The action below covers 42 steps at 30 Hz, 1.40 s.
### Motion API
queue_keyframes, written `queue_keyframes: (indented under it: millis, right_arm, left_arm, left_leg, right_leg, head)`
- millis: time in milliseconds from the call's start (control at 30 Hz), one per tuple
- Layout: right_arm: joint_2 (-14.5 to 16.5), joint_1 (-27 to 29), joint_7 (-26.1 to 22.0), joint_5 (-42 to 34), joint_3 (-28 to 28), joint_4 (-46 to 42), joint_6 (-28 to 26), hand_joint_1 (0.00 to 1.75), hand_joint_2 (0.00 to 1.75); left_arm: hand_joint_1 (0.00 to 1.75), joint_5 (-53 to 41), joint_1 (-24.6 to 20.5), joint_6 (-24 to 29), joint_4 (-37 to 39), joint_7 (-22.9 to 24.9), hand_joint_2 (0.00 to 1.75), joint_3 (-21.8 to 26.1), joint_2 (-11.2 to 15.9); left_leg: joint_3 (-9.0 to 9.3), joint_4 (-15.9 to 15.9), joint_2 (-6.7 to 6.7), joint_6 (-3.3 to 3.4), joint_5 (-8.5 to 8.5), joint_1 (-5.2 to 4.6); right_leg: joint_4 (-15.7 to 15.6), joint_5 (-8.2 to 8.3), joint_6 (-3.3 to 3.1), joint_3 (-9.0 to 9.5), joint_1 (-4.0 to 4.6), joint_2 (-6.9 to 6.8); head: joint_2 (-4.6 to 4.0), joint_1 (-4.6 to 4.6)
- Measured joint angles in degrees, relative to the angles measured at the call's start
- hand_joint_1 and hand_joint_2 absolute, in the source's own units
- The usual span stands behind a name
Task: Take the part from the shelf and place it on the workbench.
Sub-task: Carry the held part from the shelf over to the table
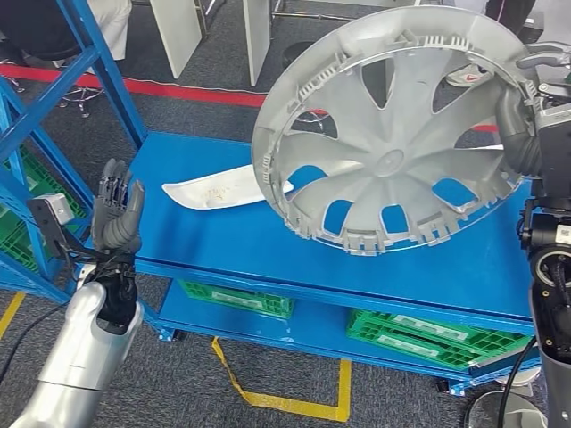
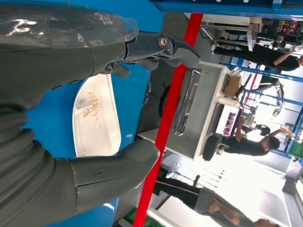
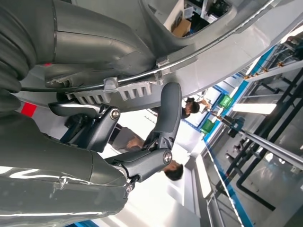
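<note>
Silver-grey plastic wheel cover [image 1: 391, 134], round with wide spokes and a toothed rim, is up in the air, and your right hand [image 1: 522, 125] is holding it. You can see the dark hand at the cover's right edge in the head view. In the right wrist view, the thick grey thumb [image 3: 103, 49] lies on one side of the rim and a dark finger [image 3: 168, 113] hooks over the other side, so the rim is pinched between them. The cover is tilted, with its ribbed inner side facing you. It hangs above the right half of the blue metal shelf top [image 1: 222, 241] and does not touch it.

Your left hand [image 1: 116, 214] is raised just off the shelf top's left edge. Its fingers point up and are spread apart, and it holds nothing. In the left wrist view you can see the grey thumb [image 2: 114, 168] and the dark fingers [image 2: 161, 47] wide apart with nothing between them.

One long, curved white plastic piece [image 1: 215, 189] lies flat on the shelf top, near its back edge and toward the middle. Its right end goes behind the cover. It has small orange writing on it.

Green plastic crates [image 1: 431, 337] sit on the lower blue shelf. A red line [image 1: 195, 89] runs across the grey floor behind the shelf. Yellow tape [image 1: 296, 403] marks the floor in front.
</note>
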Motion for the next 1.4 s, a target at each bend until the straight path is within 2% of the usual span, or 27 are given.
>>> queue_keyframes:
  millis: [333,400,467,500,533,600,633,667,700,733,767,800,833,867,967,1000,1067,1100,1133,1167,1200,1267,1300,1333,1367,1400]
  right_arm:
    - [0.0,1.0,0.6,3.1,0.7,-1.2,0.7,1.75,1.75]
    - [0.0,1.1,0.8,3.3,0.9,-1.6,0.7,1.75,1.75]
    - [0.0,1.2,0.9,3.8,0.9,-2.0,0.9,1.75,1.75]
    - [0.0,1.2,1.0,4.0,0.9,-2.2,1.0,1.75,1.75]
    - [0.0,1.3,1.0,4.1,0.9,-2.3,1.1,1.75,1.75]
    - [0.0,1.6,1.1,4.1,0.9,-2.4,1.5,1.75,1.75]
    - [0.0,1.9,1.1,4.0,0.9,-2.4,1.7,1.75,1.75]
    - [0.0,2.1,1.1,4.0,0.9,-2.5,1.9,1.75,1.75]
    - [0.0,2.2,1.1,3.9,0.9,-2.5,2.1,1.75,1.75]
    - [0.0,2.2,1.1,3.9,0.9,-2.5,2.3,1.75,1.75]
    - [0.0,2.3,1.0,3.9,0.9,-2.5,2.4,1.75,1.75]
    - [0.0,2.3,0.9,3.9,0.9,-2.5,2.5,1.75,1.75]
    - [0.0,2.4,0.9,3.9,0.9,-2.6,2.6,1.75,1.75]
    - [0.0,2.5,0.9,3.9,0.9,-2.7,2.6,1.75,1.75]
    - [0.0,2.7,0.9,4.0,1.0,-2.9,2.8,1.75,1.75]
    - [0.0,2.7,0.9,4.1,1.0,-3.0,2.8,1.75,1.75]
    - [0.0,2.7,0.9,4.1,0.9,-3.2,2.9,1.75,1.75]
    - [0.0,2.7,0.9,4.0,0.9,-3.2,2.9,1.75,1.75]
    - [0.0,2.8,0.9,4.0,0.9,-3.2,2.9,1.75,1.75]
    - [0.0,2.8,0.9,4.0,0.9,-3.3,2.9,1.75,1.75]
    - [0.0,2.9,0.9,4.0,1.0,-3.3,3.0,1.75,1.75]
    - [0.0,2.8,0.9,4.0,1.0,-3.4,3.0,1.75,1.75]
    - [0.0,2.8,0.9,4.0,0.9,-3.5,3.0,1.75,1.75]
    - [0.0,2.8,0.9,4.0,0.9,-3.5,3.0,1.75,1.75]
    - [0.0,2.8,0.9,4.0,0.9,-3.6,3.0,1.75,1.75]
    - [0.1,2.8,0.8,4.0,0.9,-3.6,3.0,1.75,1.75]
  left_arm:
    - [0.0,-0.5,0.0,-0.4,0.0,0.0,1.75,0.0,0.0]
    - [0.0,-0.5,0.0,-0.5,0.0,0.0,1.75,0.0,0.0]
    - [0.0,-0.6,0.1,-0.7,-0.2,0.0,1.75,0.0,-0.1]
    - [0.0,-0.7,0.0,-0.8,-0.3,0.0,1.75,0.0,-0.1]
    - [0.0,-0.7,0.0,-0.9,-0.3,0.0,1.75,0.0,-0.1]
    - [0.0,-0.8,0.0,-1.1,-0.3,0.0,1.75,0.0,-0.1]
    - [0.0,-0.9,0.0,-1.2,-0.3,0.0,1.75,0.0,-0.1]
    - [0.0,-0.9,0.1,-1.3,-0.3,0.0,1.75,0.0,-0.2]
    - [0.0,-1.0,0.1,-1.4,-0.3,0.0,1.75,0.0,-0.2]
    - [0.0,-1.0,0.1,-1.6,-0.3,0.0,1.75,0.0,-0.2]
    - [0.0,-1.0,0.1,-1.7,-0.4,0.0,1.75,0.0,-0.2]
    - [0.0,-1.1,0.0,-1.8,-0.4,0.0,1.75,0.0,-0.2]
    - [0.0,-1.1,-0.1,-1.9,-0.4,-0.1,1.75,0.0,-0.2]
    - [0.0,-1.1,-0.1,-1.9,-0.4,-0.1,1.75,0.0,-0.2]
    - [0.0,-1.1,-0.1,-2.0,-0.5,0.0,1.75,0.1,-0.2]
    - [0.0,-1.2,-0.2,-2.0,-0.5,0.0,1.75,0.1,-0.2]
    - [0.0,-1.2,-0.4,-2.3,-0.5,0.0,1.75,0.1,-0.2]
    - [0.0,-1.3,-0.4,-2.3,-0.5,0.0,1.75,0.1,-0.2]
    - [0.0,-1.3,-0.3,-2.4,-0.5,0.0,1.75,0.1,-0.1]
    - [0.0,-1.3,-0.2,-2.4,-0.5,0.0,1.75,0.1,-0.1]
    - [0.0,-1.4,-0.1,-2.4,-0.5,0.0,1.75,0.1,-0.1]
    - [0.0,-1.4,-0.2,-2.4,-0.5,0.0,1.75,0.1,-0.1]
    - [0.0,-1.4,-0.4,-2.4,-0.5,0.0,1.75,0.1,-0.1]
    - [0.0,-1.4,-0.5,-2.5,-0.5,0.0,1.75,0.1,0.0]
    - [0.0,-1.5,-0.6,-2.5,-0.5,0.0,1.75,0.1,0.0]
    - [0.0,-1.5,-0.6,-2.5,-0.6,0.0,1.75,0.1,0.0]
  left_leg:
    - [-0.02,0.1,0.0,0.07,-0.05,-0.11]
    - [0.08,-0.2,-0.05,0.57,-0.05,-0.31]
    - [0.92,-1.4,-0.04,1.11,0.35,0.01]
    - [1.44,-2.1,-0.01,1.26,0.59,0.21]
    - [1.87,-2.6,-0.01,1.32,0.73,0.37]
    - [2.1,-2.7,-0.04,1.37,0.69,0.35]
    - [2.13,-2.7,-0.09,1.27,0.6,0.4]
    - [2.16,-2.5,-0.18,1.07,0.43,0.52]
    - [2.2,-2.2,-0.35,0.75,0.17,0.71]
    - [2.25,-1.8,-0.52,0.31,-0.23,0.95]
    - [2.18,-1.3,-0.7,-0.22,-0.69,1.06]
    - [1.96,-0.6,-0.84,-0.71,-1.09,1.09]
    - [1.67,-0.2,-0.98,-1.17,-1.3,1.05]
    - [1.37,0.0,-1.11,-1.56,-1.3,0.95]
    - [0.9,0.6,-0.91,-2.3,-1.6,1.05]
    - [0.12,2.2,-0.56,-2.44,-2.47,1.03]
    - [-3.47,9.1,0.08,-2.54,-5.4,0.88]
    - [-5.88,13.3,0.17,-2.46,-6.83,0.79]
    - [-7.85,16.5,0.19,-2.26,-7.52,0.68]
    - [-8.9,17.7,0.19,-1.9,-7.18,0.48]
    - [-8.75,16.5,0.19,-1.34,-5.76,0.19]
    - [-5.56,8.9,0.42,0.43,-1.5,-0.81]
    - [-3.77,5.0,0.79,1.28,-0.04,-1.28]
    - [-2.5,2.3,1.11,1.83,0.75,-1.7]
    - [-1.87,0.9,1.31,2.11,0.88,-1.98]
    - [-1.71,0.6,1.33,2.06,0.83,-2.08]
  right_leg:
    - [-0.1,0.04,0.06,0.03,-0.05,0.01]
    - [-0.5,0.16,0.41,0.23,-0.21,0.0]
    - [-0.1,-0.23,0.75,0.0,-0.33,-0.45]
    - [1.5,-1.18,0.84,-0.74,-0.32,-0.84]
    - [4.5,-2.68,0.91,-2.17,-0.41,-1.26]
    - [12.6,-5.93,1.24,-6.16,-0.6,-1.67]
    - [15.4,-6.52,1.43,-7.75,-0.74,-1.72]
    - [16.1,-5.95,1.63,-8.37,-0.93,-1.76]
    - [14.3,-4.25,1.87,-7.81,-1.17,-1.79]
    - [10.6,-1.95,2.18,-6.32,-1.5,-1.8]
    - [6.9,-0.41,2.57,-4.6,-1.68,-1.61]
    - [4.0,0.44,2.64,-3.11,-1.8,-1.35]
    - [2.5,0.52,2.49,-2.3,-1.79,-1.1]
    - [2.4,0.0,2.11,-2.09,-1.63,-0.88]
    - [2.6,-0.13,0.59,-2.16,-1.53,-1.04]
    - [2.6,-0.16,0.17,-2.08,-1.54,-1.2]
    - [2.5,-0.28,-0.45,-1.95,-1.37,-1.55]
    - [2.5,-0.36,-0.68,-1.93,-1.17,-1.71]
    - [2.5,-0.44,-0.86,-1.88,-0.91,-1.81]
    - [2.5,-0.52,-1.03,-1.78,-0.61,-1.9]
    - [2.5,-0.61,-1.17,-1.62,-0.29,-1.97]
    - [2.5,-0.81,-1.43,-1.19,0.23,-2.17]
    - [2.4,-0.92,-1.48,-1.06,0.52,-2.28]
    - [2.4,-1.02,-1.45,-1.02,0.62,-2.42]
    - [2.3,-1.09,-1.35,-1.01,0.63,-2.58]
    - [2.2,-1.11,-1.15,-1.0,0.64,-2.74]
  head:
    - [0.01,0.02]
    - [0.01,-0.11]
    - [0.0,-0.2]
    - [0.0,-0.05]
    - [0.0,0.21]
    - [0.0,0.73]
    - [0.0,0.89]
    - [0.0,1.02]
    - [0.01,1.1]
    - [0.01,1.22]
    - [0.01,1.42]
    - [0.01,1.63]
    - [0.0,1.75]
    - [0.0,1.68]
    - [0.01,0.64]
    - [0.01,0.17]
    - [0.01,-0.82]
    - [0.01,-1.24]
    - [0.01,-1.58]
    - [0.01,-1.89]
    - [0.01,-2.23]
    - [0.01,-2.75]
    - [0.01,-2.83]
    - [0.01,-2.81]
    - [0.01,-2.74]
    - [0.01,-2.7]
